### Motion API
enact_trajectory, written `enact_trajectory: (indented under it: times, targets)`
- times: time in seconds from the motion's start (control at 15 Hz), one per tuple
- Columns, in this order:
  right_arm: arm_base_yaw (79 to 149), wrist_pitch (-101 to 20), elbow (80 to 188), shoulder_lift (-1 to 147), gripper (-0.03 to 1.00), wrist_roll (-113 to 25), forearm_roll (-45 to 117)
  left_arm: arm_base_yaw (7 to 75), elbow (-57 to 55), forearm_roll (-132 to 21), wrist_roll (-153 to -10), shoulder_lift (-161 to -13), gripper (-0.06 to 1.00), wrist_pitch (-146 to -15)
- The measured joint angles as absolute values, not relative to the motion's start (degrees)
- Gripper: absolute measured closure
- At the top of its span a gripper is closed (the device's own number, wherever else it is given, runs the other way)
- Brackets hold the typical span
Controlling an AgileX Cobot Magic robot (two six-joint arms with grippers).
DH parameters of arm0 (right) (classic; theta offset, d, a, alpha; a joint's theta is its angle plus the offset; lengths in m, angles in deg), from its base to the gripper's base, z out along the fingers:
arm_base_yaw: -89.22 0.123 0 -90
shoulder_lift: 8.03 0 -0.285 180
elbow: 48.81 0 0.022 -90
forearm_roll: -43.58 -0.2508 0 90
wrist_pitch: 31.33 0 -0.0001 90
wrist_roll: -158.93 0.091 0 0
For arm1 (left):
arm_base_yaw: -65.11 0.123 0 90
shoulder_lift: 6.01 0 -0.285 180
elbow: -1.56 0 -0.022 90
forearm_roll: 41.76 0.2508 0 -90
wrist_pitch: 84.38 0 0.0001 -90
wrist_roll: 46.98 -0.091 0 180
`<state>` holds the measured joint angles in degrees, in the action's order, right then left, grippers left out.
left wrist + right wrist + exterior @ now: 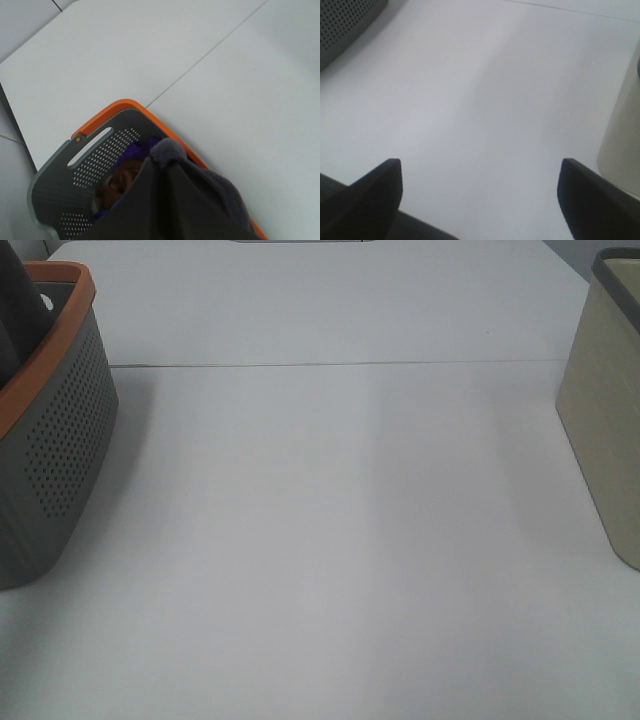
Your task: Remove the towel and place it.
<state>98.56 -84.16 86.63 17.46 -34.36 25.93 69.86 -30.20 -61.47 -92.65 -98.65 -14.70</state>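
1. Over on the left, above the orange-rimmed basket (62, 430), the towel (190, 200) hangs bunched from the closed left tool.
2. Right side: the right tool (480, 165) sits wide open above the worktop (330, 540), near the beige bin (605, 420).

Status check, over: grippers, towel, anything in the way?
Left gripper shut, hidden behind the towel, apparently holding it above the grey basket. Right gripper open, empty, over the table. Nothing lying between basket and beige bin.
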Motion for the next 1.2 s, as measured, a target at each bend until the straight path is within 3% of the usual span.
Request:
enact_trajectory:
  times: [0.53,0.67,0.73,0.87,1.2]
  targets:
    - [98.56,-77.06,96.77,39.64,0.21,-50.87,14.7,67.69,-33.76,-80.44,-92.19,-98.71,0.94,-23.93]
    - [98.56,-75.57,99.29,43.76,0.21,-55.11,11.26,63.56,-35.59,-81.07,-92.19,-99.68,0.94,-26.97]
    - [98.56,-74.71,100.73,46.4,0.21,-57.57,9.08,56.11,-39.49,-80.38,-92.19,-102.78,0.94,-29.83]
    - [98.56,-73.16,101.53,49.09,0.21,-59.86,7.25,50.16,-42.52,-76.48,-91.5,-106.73,0.94,-31.95]
    - [98.56,-70.75,101.81,51.78,0.21,-60.61,5.59,40.41,-43.9,-66.57,-86.8,-113.66,0.94,-36.08]
